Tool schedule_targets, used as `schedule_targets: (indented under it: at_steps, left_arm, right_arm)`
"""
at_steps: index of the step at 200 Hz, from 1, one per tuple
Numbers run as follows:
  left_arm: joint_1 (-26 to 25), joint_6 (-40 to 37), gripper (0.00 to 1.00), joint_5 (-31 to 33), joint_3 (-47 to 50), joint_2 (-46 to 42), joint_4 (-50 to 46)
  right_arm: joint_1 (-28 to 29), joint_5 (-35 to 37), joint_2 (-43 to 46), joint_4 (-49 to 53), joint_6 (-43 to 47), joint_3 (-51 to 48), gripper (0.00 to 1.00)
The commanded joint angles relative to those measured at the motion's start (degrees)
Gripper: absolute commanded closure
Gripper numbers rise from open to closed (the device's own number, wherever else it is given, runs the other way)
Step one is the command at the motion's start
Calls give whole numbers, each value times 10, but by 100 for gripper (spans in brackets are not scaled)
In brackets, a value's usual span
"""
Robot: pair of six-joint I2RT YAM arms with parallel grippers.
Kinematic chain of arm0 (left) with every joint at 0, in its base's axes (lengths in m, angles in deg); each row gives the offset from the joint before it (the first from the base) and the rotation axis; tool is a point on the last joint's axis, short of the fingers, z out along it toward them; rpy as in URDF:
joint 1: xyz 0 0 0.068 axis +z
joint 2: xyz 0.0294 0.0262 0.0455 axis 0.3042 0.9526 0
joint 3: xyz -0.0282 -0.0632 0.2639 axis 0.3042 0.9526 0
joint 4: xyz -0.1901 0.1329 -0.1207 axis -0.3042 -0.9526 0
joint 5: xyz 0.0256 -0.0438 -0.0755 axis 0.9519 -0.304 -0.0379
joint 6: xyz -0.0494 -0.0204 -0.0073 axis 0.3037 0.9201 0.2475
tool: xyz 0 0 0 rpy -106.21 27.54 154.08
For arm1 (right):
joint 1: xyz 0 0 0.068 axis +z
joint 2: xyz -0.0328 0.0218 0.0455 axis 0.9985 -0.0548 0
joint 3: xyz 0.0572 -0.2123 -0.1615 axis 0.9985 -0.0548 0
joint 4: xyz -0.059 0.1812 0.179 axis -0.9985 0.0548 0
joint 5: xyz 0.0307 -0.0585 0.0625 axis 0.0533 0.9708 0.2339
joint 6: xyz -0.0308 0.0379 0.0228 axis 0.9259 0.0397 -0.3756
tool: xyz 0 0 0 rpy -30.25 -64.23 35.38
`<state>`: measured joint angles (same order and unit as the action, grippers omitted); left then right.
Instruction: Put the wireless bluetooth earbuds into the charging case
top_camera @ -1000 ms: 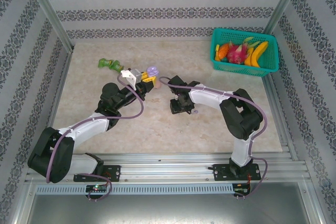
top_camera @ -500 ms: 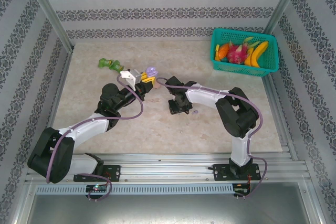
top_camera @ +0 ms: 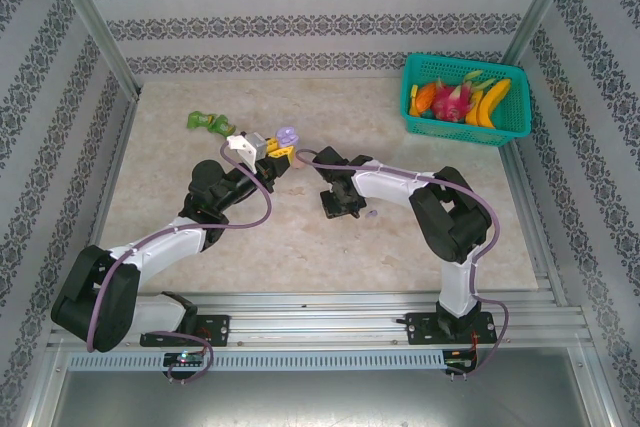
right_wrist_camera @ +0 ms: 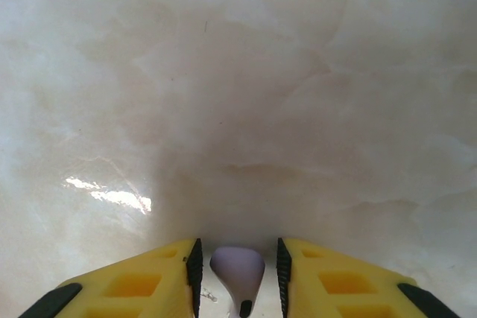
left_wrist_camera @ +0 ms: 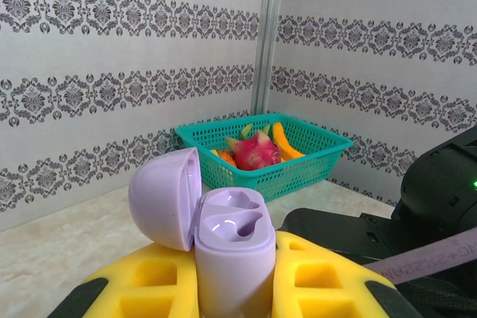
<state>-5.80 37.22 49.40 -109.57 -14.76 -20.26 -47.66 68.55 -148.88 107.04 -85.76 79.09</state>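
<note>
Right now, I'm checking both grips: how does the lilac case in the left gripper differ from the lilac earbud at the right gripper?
Size: the lilac charging case fills the left gripper, clamped; the lilac earbud is far smaller, with slim gaps either side inside the right gripper. Pose: the case stands upright, lid open, sockets empty; the earbud lies at the marble table. Both are lilac.

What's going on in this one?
The left gripper is clamped on a lilac charging case. The lid is flipped open and both wells are empty. The right gripper is down at the table, its fingers either side of a lilac earbud. The earbud is not actually pinched yet. No earbud is in the case yet.
</note>
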Motion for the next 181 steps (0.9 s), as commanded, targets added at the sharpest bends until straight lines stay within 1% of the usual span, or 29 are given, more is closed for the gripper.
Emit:
schedule_targets:
  at_steps: [1, 42, 80, 181]
  left_arm:
    - [6, -3, 100, 3, 4, -12, 26]
    - [6, -1, 100, 4, 3, -10, 26]
    - [6, 1, 100, 3, 2, -10, 24]
    - [6, -1, 100, 4, -6, -10, 14]
  right_arm:
    - [11, 7, -4, 13, 2, 4, 68]
    - [13, 9, -4, 13, 1, 4, 75]
    - [13, 15, 12, 12, -2, 0, 76]
    - [4, 53, 139, 7, -13, -50, 80]
